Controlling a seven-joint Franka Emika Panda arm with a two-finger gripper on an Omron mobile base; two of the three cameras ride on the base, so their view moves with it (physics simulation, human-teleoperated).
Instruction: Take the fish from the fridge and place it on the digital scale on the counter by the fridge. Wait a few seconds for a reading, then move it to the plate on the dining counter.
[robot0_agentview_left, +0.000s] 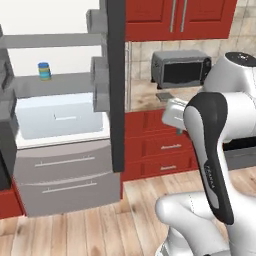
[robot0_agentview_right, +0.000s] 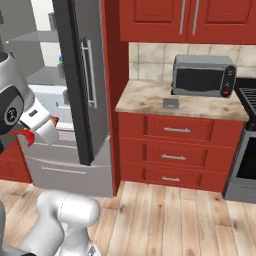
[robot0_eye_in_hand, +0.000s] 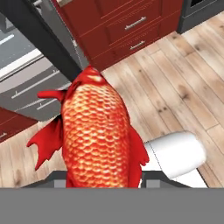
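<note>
Item: small red-orange scaled fish figure (robot0_eye_in_hand: 96, 135), sitting right at the hand in the hand view, its body rising from between the finger tips and covering them, head pointing away toward the red drawers. The two-finger gripper (robot0_eye_in_hand: 103, 181) is pinching the fish, jaws pressing partway together on its body.

Right base view: the white hand is hanging at the left edge, and red fin tips of the fish (robot0_agentview_right: 27, 136) are peeking out beside and below it, in front of the open fridge. Left base view: the forearm is blocking the hand, so the fish is hiding there.

Below the fish: pale wooden plank floor (robot0_eye_in_hand: 183, 74).

Beyond: tall dark-grey steel fridge (robot0_agentview_right: 82, 75) standing open, its door edge and long silver handle lying between the hand and the counter. Inside, a blue jar with a yellow band (robot0_agentview_left: 44, 71) is resting on a grey shelf above a pale blue-white drawer (robot0_agentview_left: 62, 117).

Right of the fridge: short beige-brown marbled counter (robot0_agentview_right: 150, 97) over red drawer fronts, carrying a small flat square grey scale pad (robot0_agentview_right: 170, 103) and, behind it, a boxy grey microwave (robot0_agentview_right: 203, 75).
</note>
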